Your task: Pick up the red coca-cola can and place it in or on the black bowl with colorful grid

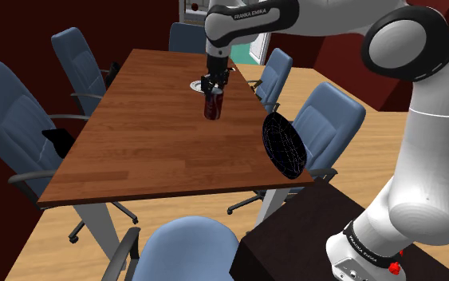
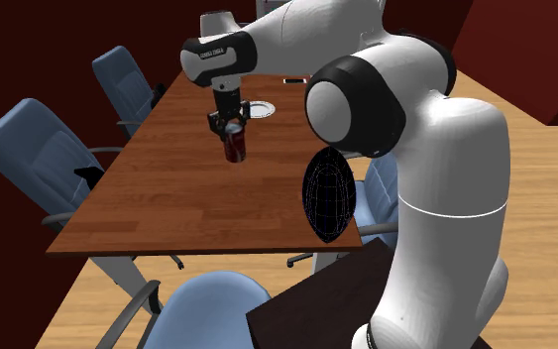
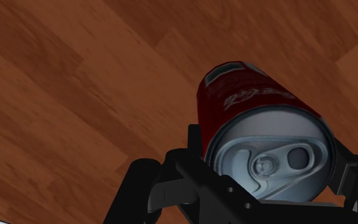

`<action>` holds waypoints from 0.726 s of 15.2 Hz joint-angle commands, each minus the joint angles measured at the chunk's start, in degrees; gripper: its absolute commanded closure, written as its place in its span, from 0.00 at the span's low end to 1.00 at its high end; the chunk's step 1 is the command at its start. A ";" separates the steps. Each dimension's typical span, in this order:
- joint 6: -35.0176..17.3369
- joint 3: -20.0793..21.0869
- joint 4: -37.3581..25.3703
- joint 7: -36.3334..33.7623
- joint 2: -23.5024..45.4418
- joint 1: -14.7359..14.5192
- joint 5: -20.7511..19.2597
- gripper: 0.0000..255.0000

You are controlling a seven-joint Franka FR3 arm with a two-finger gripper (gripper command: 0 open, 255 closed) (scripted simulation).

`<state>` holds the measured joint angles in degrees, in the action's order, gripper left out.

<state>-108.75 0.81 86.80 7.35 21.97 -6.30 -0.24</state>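
One brown counter (image 1: pixel 151 152), six blue chairs (image 1: pixel 11 104), one black bowl (image 1: pixel 283 144). The tool (image 1: pixel 212 89) pinches the one red can (image 1: pixel 213 107); the wrist view shows its silver top (image 3: pixel 273 159).

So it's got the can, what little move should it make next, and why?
Probably carry it toward the black bowl. The gripper is shut on the red can over the middle of the table, while the bowl stands on edge at the table's near corner, at the shoulder view's right, apart from the can.
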 commanded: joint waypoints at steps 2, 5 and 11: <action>2.24 0.01 -1.81 -0.03 -0.45 -0.02 0.01 1.00; 2.33 -0.21 0.25 0.76 -2.60 0.54 0.12 1.00; -0.95 -2.06 14.55 5.92 -13.60 3.76 0.52 1.00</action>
<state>-109.37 -0.93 99.23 12.40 10.18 -3.03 0.24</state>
